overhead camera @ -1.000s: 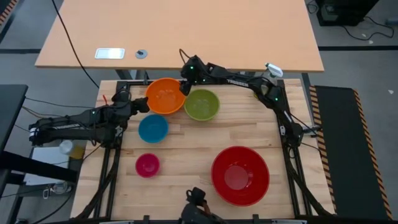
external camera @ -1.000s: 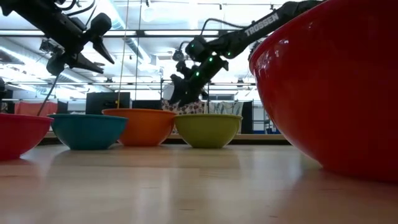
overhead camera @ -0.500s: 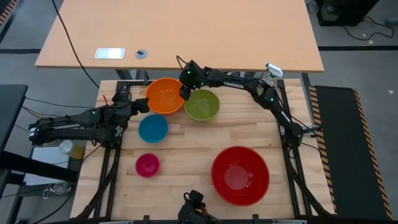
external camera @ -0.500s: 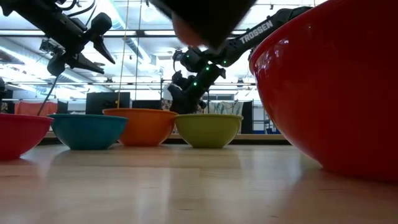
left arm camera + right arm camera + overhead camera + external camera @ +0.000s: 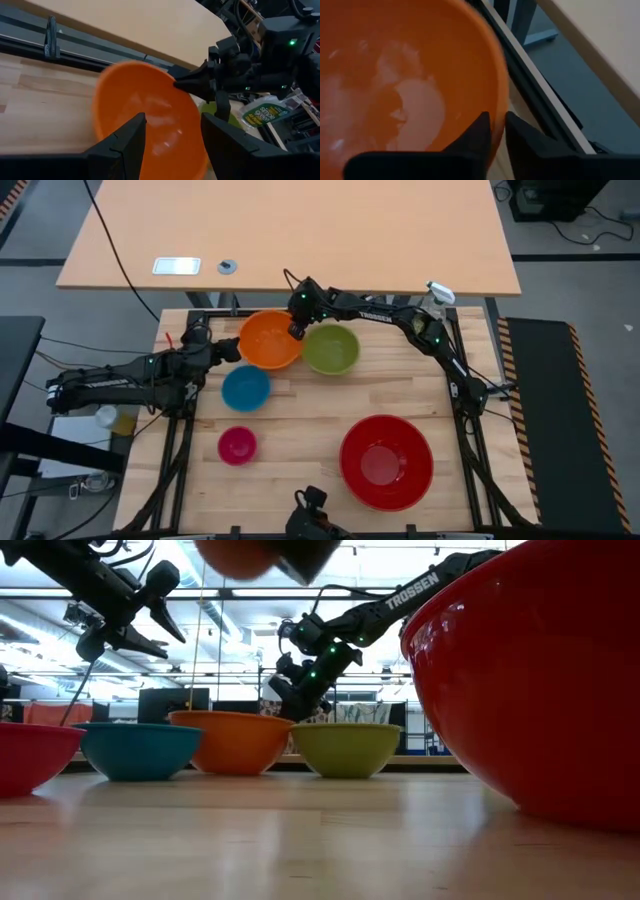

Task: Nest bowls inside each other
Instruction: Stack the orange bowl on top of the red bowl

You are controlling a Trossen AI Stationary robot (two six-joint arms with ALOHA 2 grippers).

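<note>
Wood table, orange bowl tilted, rt jaws pinching rim

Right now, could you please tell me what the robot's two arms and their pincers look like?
Both arms are dark, slim, jointed tubes with black cables alongside. The right arm bears white "TROSSEN" lettering and small green lights near the wrist. The right pincer and the left pincer each end in two black, wedge-shaped tapering fingers. The left arm also carries pale lettering, too small to read.
</note>
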